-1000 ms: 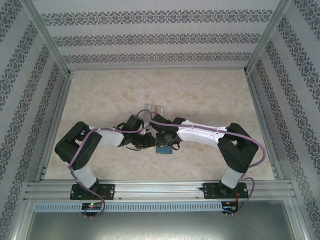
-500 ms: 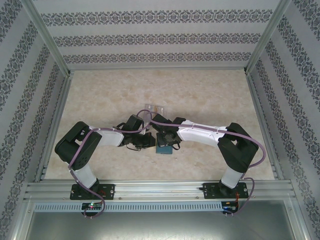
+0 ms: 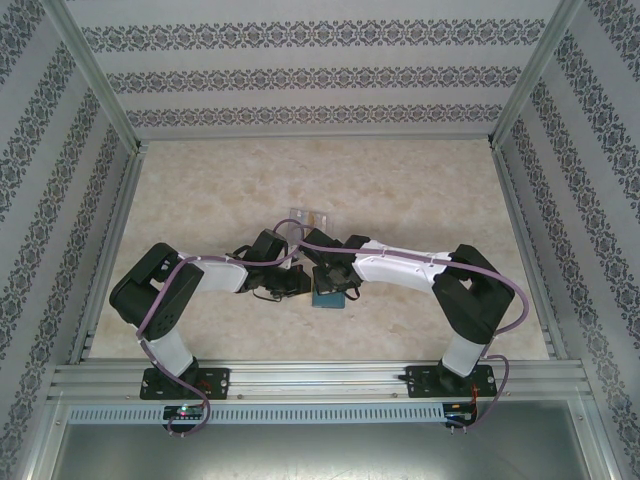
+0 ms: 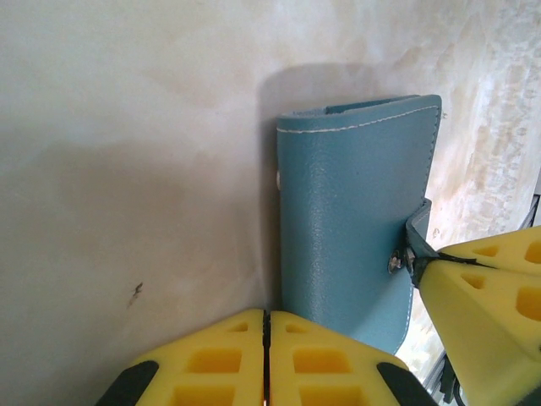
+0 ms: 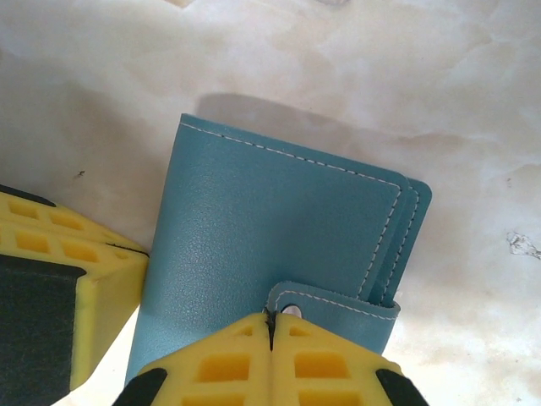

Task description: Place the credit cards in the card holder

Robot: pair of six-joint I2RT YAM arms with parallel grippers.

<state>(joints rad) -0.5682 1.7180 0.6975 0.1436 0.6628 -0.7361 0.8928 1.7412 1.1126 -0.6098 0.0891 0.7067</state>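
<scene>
While the folded wallet (image 5: 270,228) lies on the table (image 5: 473,101), the right gripper (image 5: 270,323) pinches its clasp strap (image 5: 338,303), and the left gripper (image 4: 265,317), fingers together, sits at its edge. Lift the strap gently so the snap pops without dragging the wallet.

Card holder (image 5: 270,228): we record a teal, fine-grained leather-like cover, matt, with pale thread stitching and a shiny metal snap. Desk (image 5: 439,76): smooth, marbled beige, slight sheen. Left tool fingers (image 4: 241,338): yellow matt plastic.
</scene>
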